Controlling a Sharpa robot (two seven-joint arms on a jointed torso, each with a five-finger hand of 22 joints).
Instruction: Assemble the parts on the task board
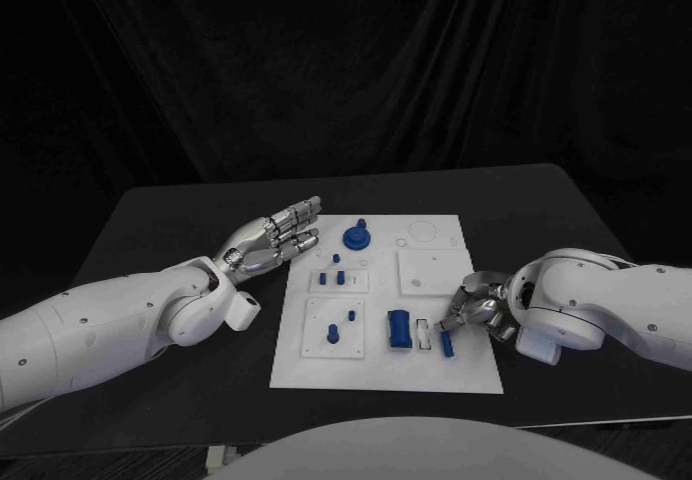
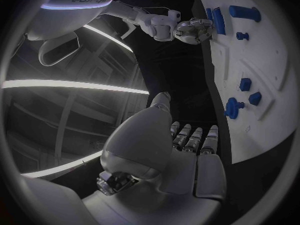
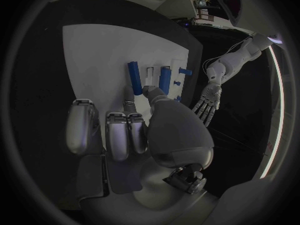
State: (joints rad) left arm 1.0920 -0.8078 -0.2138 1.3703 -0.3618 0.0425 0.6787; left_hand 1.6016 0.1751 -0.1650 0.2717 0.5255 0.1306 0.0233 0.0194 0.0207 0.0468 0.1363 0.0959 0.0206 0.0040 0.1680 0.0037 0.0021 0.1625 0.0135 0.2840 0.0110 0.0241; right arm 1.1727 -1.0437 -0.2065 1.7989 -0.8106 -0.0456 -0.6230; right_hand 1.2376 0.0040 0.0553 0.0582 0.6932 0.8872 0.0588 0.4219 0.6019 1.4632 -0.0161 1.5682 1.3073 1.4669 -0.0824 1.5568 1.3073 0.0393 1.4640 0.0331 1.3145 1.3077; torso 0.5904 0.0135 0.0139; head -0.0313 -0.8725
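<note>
From the head camera, the white board (image 1: 387, 330) is lying in the middle of the dark surface (image 1: 173, 215), and most of the blue parts are already sitting on it: a round knob (image 1: 356, 238) near the far edge, a few small pegs (image 1: 336, 276) below it, two more pieces (image 1: 339, 333) in the near-left panel, and a thick block (image 1: 398, 329) standing beside them. The right hand (image 1: 473, 312) is working at the board's near-right edge, its fingers bunched over a slim blue bar (image 1: 446, 343); I am judging this piece as the one being fitted. The left hand (image 1: 273, 240) is hovering beside the board's left edge, fingers loosely apart and holding nothing.

From the left wrist, that hand (image 2: 181, 150) is showing its fingers (image 2: 195, 139) stretched out, empty, beside the board (image 2: 275, 60); the other hand (image 2: 190, 31) is bent over the far parts.

From the right wrist, the hand (image 3: 134, 135) is reaching down with a fingertip touching the bar (image 3: 135, 77), which is lying next to the block (image 3: 165, 80). Whether it is truly pinching the bar I cannot tell. The recesses at the far right look unfilled, so some work seems left.
</note>
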